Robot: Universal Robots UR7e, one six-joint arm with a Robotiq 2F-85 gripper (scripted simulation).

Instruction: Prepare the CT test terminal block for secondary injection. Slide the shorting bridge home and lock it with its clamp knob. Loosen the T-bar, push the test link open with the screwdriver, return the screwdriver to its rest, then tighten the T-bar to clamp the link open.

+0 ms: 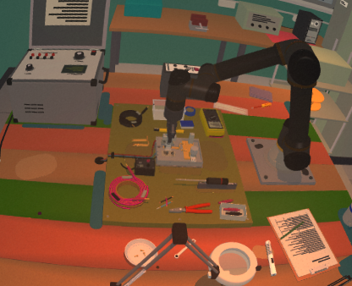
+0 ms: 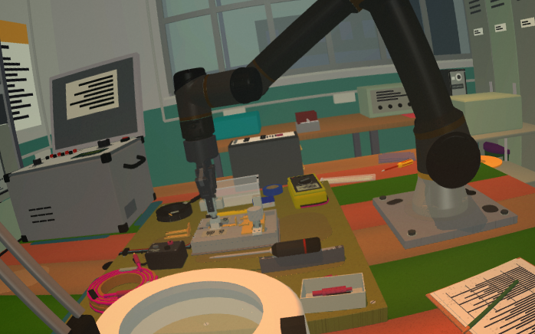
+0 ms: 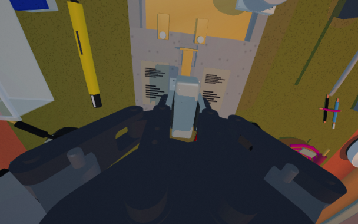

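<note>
The grey T-bar (image 3: 184, 106) is half hidden between the fingers of my gripper (image 3: 183, 110), which is closed on it at the left end of the grey terminal block (image 1: 179, 151) (image 2: 233, 232). Just beyond it on the block lies the narrow orange test link (image 3: 187, 60). The orange shorting bridge (image 3: 197, 17) sits at the block's other end beside its grey clamp knob (image 2: 255, 214) (image 3: 255, 4). The screwdriver (image 1: 207, 181) (image 2: 277, 249), with a dark handle and a red band, lies on its grey rest (image 2: 300, 259) in front of the block.
A small grey tray (image 2: 331, 291) with a red part sits near the mat's front right corner. A yellow multimeter (image 1: 211, 121), a clear box (image 2: 236, 190) and a yellow pen (image 3: 85, 53) lie behind the block. Pink cable (image 1: 127, 191) and red pliers (image 1: 195, 208) lie in front.
</note>
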